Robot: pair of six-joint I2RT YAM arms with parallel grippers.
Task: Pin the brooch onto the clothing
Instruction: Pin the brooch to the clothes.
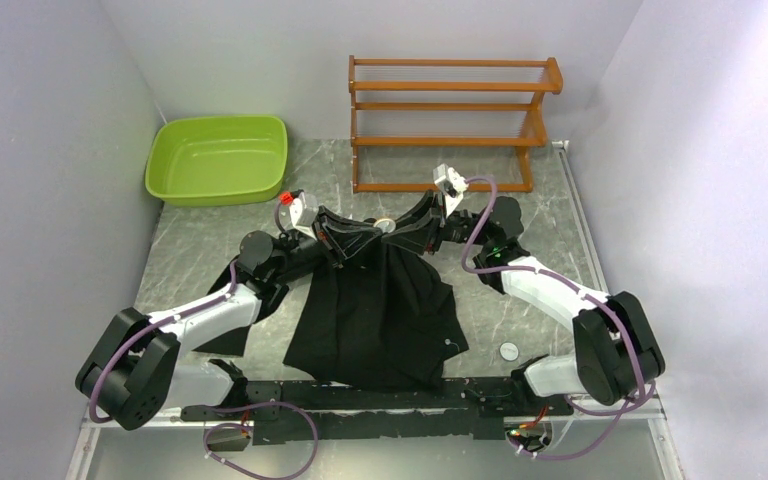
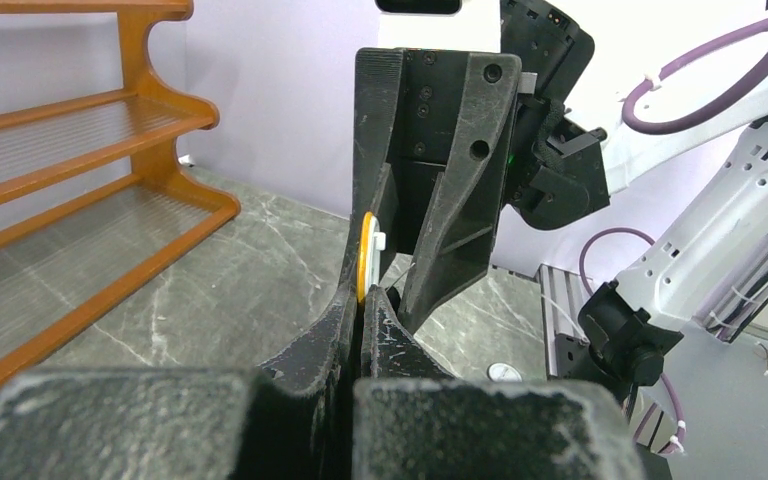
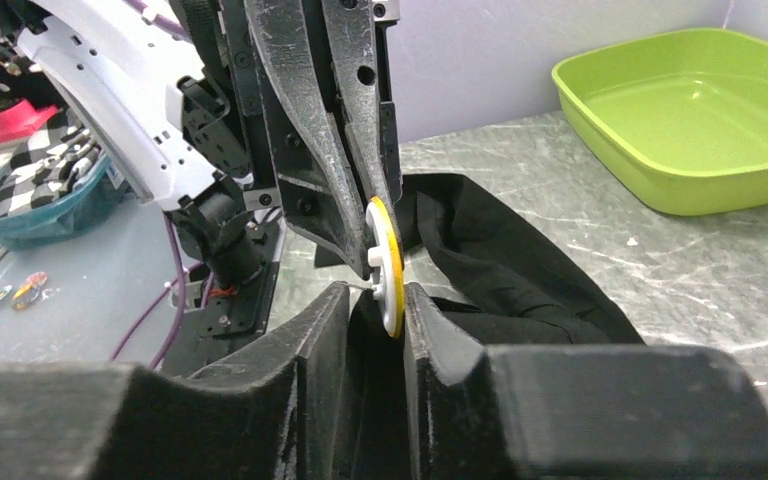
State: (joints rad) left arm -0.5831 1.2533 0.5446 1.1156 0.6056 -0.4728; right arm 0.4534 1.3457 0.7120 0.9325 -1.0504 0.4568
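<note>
Brooch (image 3: 388, 262), thin round yellow-orange disc with white back, edge-on.

Edge-on brooch (image 3: 390, 262) (yellow rim, white back) within the right end effector (image 3: 377, 310), black clothing (image 3: 505, 270) behind.

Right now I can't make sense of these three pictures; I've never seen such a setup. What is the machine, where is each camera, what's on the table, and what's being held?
The machine is two robot arms, the left arm and the right arm, bolted at the near edge of a table. The wide picture looks down from above and behind them. The other two come from a camera on each wrist. On the table are a black shirt, a green tub, a wooden rack and a small white disc. The right gripper pinches the brooch, seen edge-on, with cloth beside it. The left gripper, shut, meets the brooch's rim from the opposite side.
</note>
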